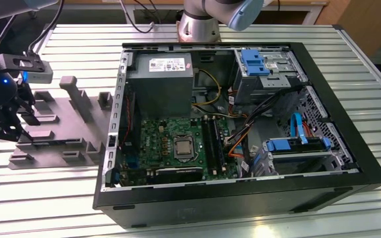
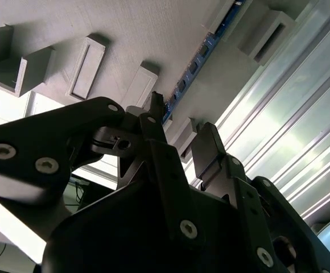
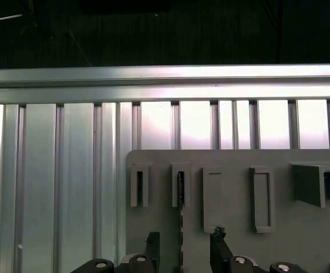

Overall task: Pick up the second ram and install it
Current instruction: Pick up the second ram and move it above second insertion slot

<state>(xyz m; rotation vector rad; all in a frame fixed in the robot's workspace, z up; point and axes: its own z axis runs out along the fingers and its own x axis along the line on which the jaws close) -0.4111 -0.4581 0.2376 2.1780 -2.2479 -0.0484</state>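
The claw (image 1: 2,124) hangs at the nine o'clock edge of the exterior view, over a grey fixture plate (image 1: 58,131) that lies on the slatted worktop (image 1: 78,198). The plate sits at nine o'clock from the open computer case (image 1: 243,198).

The claw is released. In both wrist views its two black fingers (image 3: 152,245) stand spread, and the second ram (image 3: 180,219) runs edge-on between them. There is a clear gap on each side, and neither finger (image 2: 210,148) touches the ram. The ram (image 2: 205,48) stands on its long edge on the plate, a thin blue-green strip with its far end seated in a narrow slotted holder (image 3: 180,185).

Other raised holders (image 3: 262,199) flank that one closely, and a taller block (image 3: 310,185) stands further along the plate. Past the plate's edge (image 3: 130,154), bare slats (image 3: 57,187) stretch to the worktop's rail (image 3: 153,75).

Inside the case, the motherboard (image 1: 170,141) lies flat, walled in by the case's rim. Its long black slots (image 1: 210,141) sit at three o'clock from the processor socket (image 1: 182,147), with loose cables (image 1: 243,134) just beside them.
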